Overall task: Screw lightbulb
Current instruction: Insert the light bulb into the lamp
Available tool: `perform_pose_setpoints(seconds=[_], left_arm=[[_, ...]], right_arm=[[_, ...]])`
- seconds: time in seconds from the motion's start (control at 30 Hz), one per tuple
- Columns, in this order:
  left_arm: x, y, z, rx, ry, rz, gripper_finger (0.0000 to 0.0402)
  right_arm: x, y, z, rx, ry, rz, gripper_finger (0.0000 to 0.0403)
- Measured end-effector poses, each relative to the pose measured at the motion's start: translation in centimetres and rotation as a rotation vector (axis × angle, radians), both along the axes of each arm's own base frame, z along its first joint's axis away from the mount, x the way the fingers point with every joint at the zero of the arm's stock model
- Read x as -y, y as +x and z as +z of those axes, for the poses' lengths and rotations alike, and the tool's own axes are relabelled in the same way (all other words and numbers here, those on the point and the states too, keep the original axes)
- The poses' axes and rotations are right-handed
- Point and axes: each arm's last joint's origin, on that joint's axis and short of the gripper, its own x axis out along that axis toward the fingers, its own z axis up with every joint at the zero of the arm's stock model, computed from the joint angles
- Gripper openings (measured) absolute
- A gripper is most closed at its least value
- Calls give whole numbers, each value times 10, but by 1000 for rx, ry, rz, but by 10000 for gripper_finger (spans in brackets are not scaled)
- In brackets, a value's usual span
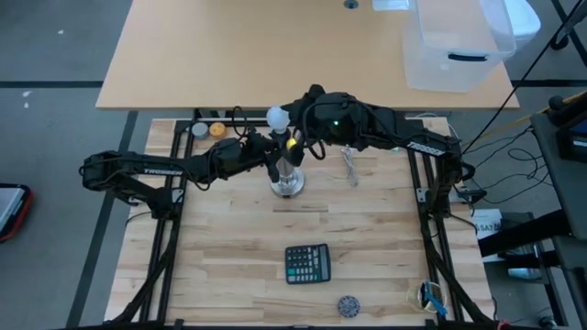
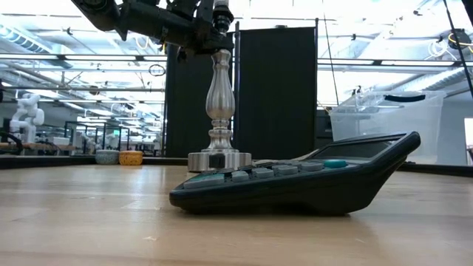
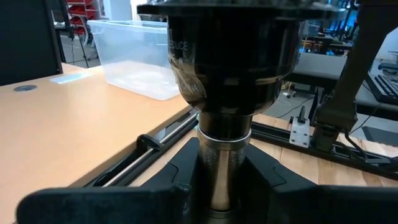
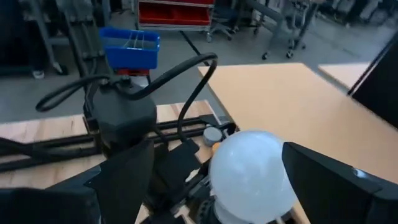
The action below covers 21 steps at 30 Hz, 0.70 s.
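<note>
The silver metal stand [image 1: 286, 181] stands upright on its round base [image 2: 219, 159] near the middle of the wooden table. My left gripper [image 1: 274, 163] is shut on its neck just under the dark socket [image 3: 224, 56]. The frosted white lightbulb [image 1: 278, 116] sits between the fingers of my right gripper [image 1: 286, 126], which reaches in from the table's right. It sits in the socket on top of the stand. The bulb's screw base is hidden. In the right wrist view the globe [image 4: 252, 174] is near the right finger, with a wide gap to the left one. My left gripper pinches the stand's slim silver neck [image 3: 224, 158] between its two fingers, right below the socket cup, coming level from the table's left. The stand stays upright with its base on the table. My right gripper has the bulb's globe [image 4: 273, 180] between its two fingers, coming from the table's right. One finger [image 4: 323, 180] lies against the globe; the other stands clear of it. The bulb sits clear of the table.
A dark calculator [image 1: 307, 264] lies near the table's front, also close in the low view [image 2: 295, 181]. A small grey ball [image 1: 348, 305] lies at the near edge. An orange round container and a grey disc [image 1: 199, 130] lie at far left. A clear bin [image 1: 459, 46] stands on the desk beyond.
</note>
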Motion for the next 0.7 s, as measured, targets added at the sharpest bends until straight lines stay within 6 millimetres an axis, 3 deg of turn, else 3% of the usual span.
perform_pose_setpoints(seconds=[0.23, 0.7], left_arm=[[0, 0, 0, 1, -4, 0, 73], [1, 0, 0, -2, -5, -18, 73]], right_arm=[[11, -5, 3, -38, -99, 20, 348], [43, -6, -2, -41, 2, 192, 348]])
